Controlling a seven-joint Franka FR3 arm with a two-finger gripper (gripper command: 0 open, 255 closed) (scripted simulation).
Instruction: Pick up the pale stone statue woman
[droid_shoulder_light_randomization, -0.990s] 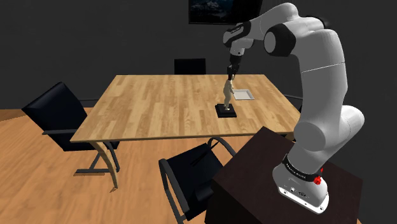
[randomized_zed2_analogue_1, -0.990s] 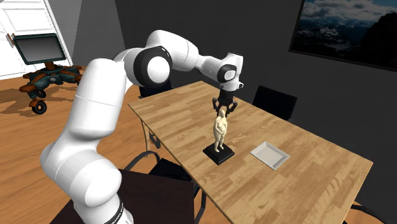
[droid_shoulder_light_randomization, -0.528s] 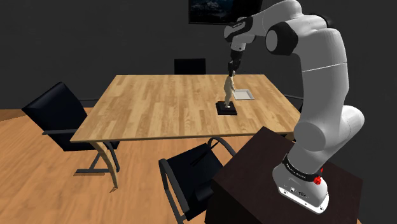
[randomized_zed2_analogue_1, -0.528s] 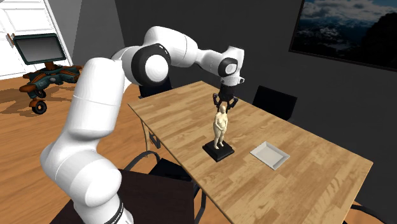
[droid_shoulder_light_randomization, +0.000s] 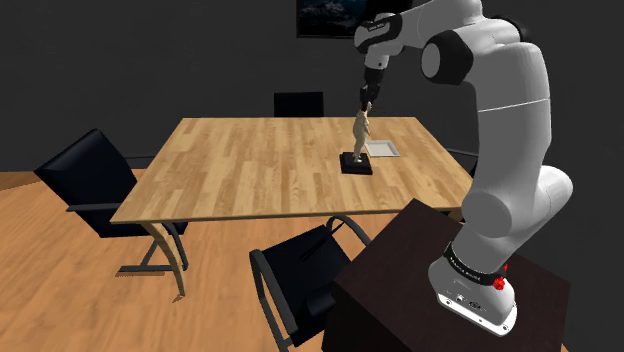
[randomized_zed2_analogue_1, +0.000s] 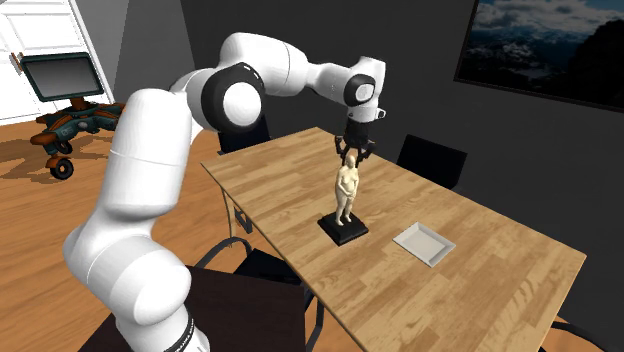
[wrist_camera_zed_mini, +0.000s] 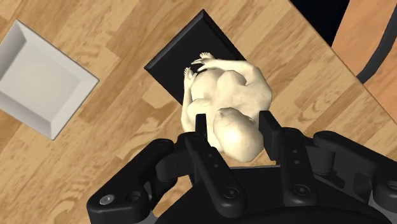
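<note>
Claw (wrist_camera_zed_mini: 234, 121) partly closed, clamping head of pale statue (randomized_zed2_analogue_1: 346, 190); statue upright directly beneath claw, black base (randomized_zed2_analogue_1: 343, 228) close to tabletop (randomized_zed2_analogue_1: 290, 200). Recommended: raise straight and slowly, holding vertical, to avoid swing or slip from narrow hold.

statue (randomized_zed2_analogue_1: 346, 190): showing pale cream all over
plinth (randomized_zed2_analogue_1: 343, 228): showing flat black
tabletop (droid_shoulder_light_randomization: 250, 170): showing light brown wood-grain planks
tray (randomized_zed2_analogue_1: 424, 244): showing plain white
chairs (droid_shoulder_light_randomization: 95, 180): showing black
arm (randomized_zed2_analogue_1: 150, 160): showing white, joints dark
jaws: showing all black
</note>
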